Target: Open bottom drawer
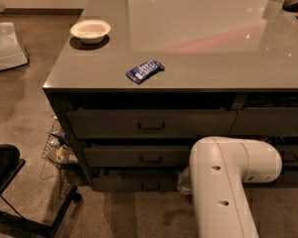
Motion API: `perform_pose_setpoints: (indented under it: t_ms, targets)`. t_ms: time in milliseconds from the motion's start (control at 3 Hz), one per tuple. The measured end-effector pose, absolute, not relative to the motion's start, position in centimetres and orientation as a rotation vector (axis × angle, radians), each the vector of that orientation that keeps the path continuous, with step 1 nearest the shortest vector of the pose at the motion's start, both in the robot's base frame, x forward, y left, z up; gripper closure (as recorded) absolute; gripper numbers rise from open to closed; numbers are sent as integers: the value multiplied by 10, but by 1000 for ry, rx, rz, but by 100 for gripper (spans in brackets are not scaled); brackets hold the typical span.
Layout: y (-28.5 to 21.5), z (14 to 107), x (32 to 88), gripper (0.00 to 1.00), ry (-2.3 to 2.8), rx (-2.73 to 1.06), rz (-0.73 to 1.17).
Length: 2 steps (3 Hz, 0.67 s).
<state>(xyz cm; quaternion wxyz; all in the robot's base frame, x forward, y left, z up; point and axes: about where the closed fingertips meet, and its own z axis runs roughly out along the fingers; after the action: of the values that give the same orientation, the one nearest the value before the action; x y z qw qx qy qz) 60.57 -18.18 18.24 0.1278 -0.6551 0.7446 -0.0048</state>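
Camera view. Grey desk [213, 48] with a glossy top. On it sit a white bowl [90, 30] near the left rear and a blue packet [145, 71] near the front edge, well apart. On the floor left of the desk are a wire basket [56, 150] and a black chair base [10, 192]; a white unit [5, 41] stands further back. The robot's white arm [228, 182] fills the lower right foreground and covers the right end of the left drawer stack. The bottom drawer [134, 183] is lowest in that stack, under the top drawer [151, 123] and the middle drawer [136, 155]. Its thin front faces the camera, with the long axis running left-right along the desk's front edge and the handle at centre. The tool [184, 181] is mostly hidden behind the arm, with a pale part just beside the bottom drawer's right end. Apart or together: cannot tell.
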Motion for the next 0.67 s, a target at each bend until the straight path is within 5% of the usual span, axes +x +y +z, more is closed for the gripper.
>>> perform_pose_setpoints:
  t_ms: [667]
  targets:
    - [-182,183,606,100,2166,-1906,-14]
